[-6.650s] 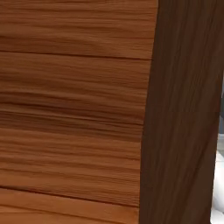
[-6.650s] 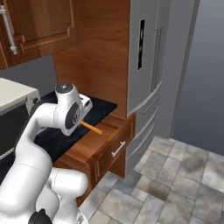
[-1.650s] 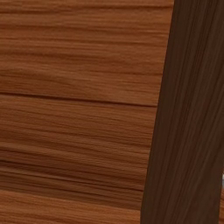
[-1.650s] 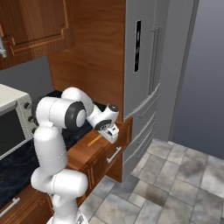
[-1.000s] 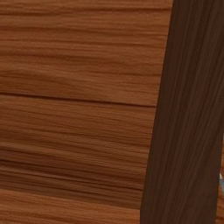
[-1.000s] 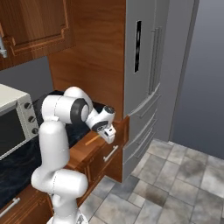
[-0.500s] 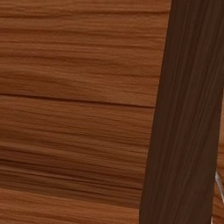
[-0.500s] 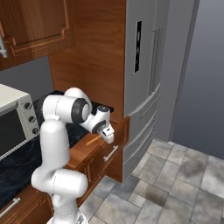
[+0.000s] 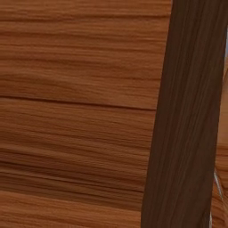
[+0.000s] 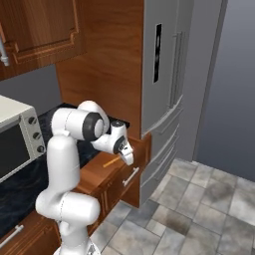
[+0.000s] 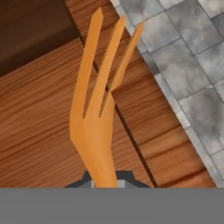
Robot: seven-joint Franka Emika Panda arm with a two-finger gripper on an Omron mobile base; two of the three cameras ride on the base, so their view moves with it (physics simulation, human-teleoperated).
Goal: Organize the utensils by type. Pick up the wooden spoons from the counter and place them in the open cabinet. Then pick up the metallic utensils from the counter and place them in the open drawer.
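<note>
My gripper (image 10: 127,158) is shut on the handle of an orange fork (image 10: 110,162), and hangs over the open drawer (image 10: 130,175) beside the fridge. From the hand view the fork (image 11: 98,118) points away from my gripper (image 11: 105,181), its three tines lying over the drawer's wooden floor (image 11: 39,131) and reaching across the front rim (image 11: 162,131). The wooden spoons are out of view.
A tall steel fridge (image 10: 167,84) stands right of the drawer, with grey floor tiles (image 10: 199,199) in front. A microwave (image 10: 15,139) sits on the dark counter (image 10: 30,174) at left. A wooden cabinet panel (image 9: 80,111) stands close before the left base camera.
Over the last second the hand has sunk slightly toward the drawer with the fork still gripped. Since the oldest frames the base has driven and the whole view has shifted.
</note>
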